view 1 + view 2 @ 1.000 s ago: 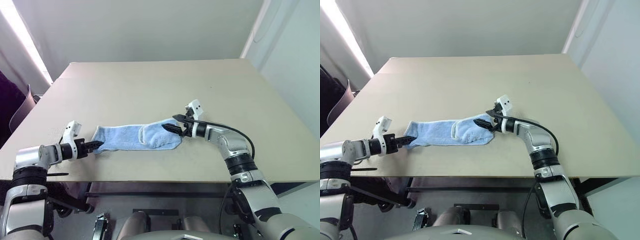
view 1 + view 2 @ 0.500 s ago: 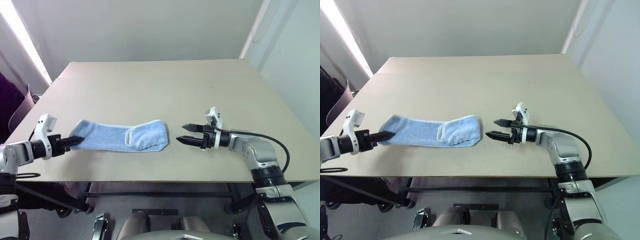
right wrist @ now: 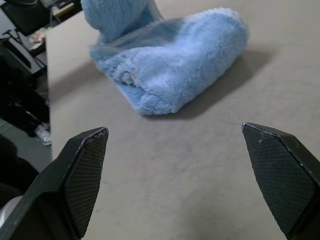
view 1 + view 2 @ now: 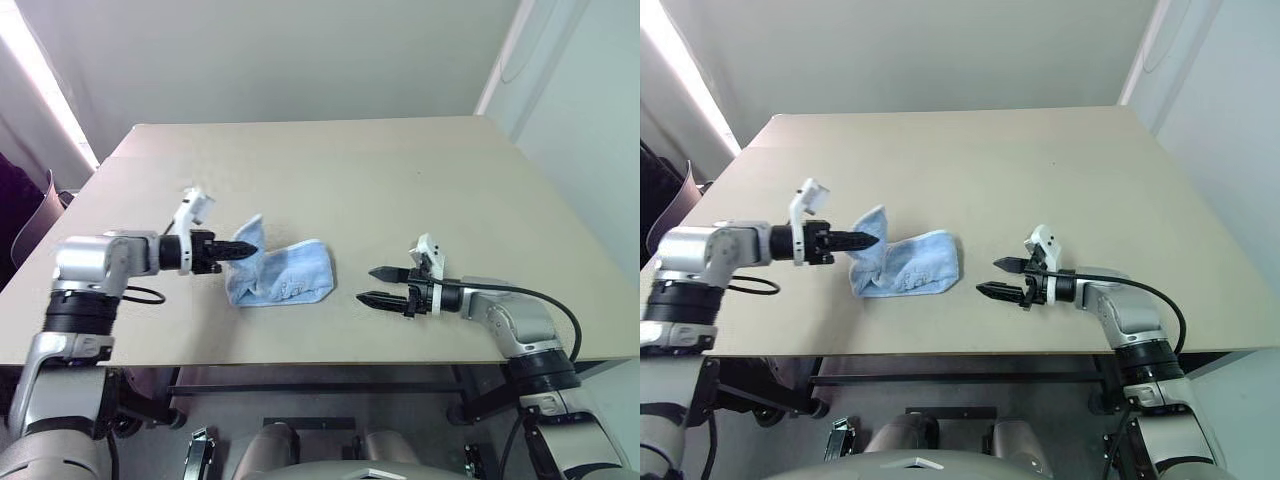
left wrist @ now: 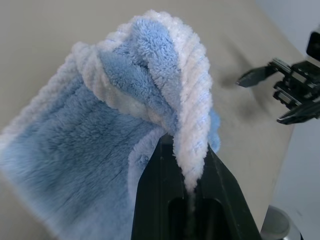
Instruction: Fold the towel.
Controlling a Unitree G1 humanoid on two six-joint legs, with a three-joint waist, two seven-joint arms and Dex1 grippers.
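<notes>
a: where is the small light blue ribbed terry towel [image 4: 283,276]?

b: bunched on the flat beige bench [image 4: 330,180], near its front edge. one end is lifted off the surface, pinched in the left tool [image 4: 247,247], whose black fingers are clamped on it.

a: and the right tool [image 4: 365,285]?

b: beside the towel, apart from it, its two black fingers spread wide and holding nothing, pointing at the towel.

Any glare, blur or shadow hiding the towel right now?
Head views: bright window strip glares at far left, clear of the towel. Left wrist view: towel sharp, right gripper behind soft. Right wrist view: soft shadow under the towel, fingers sharp.
</notes>
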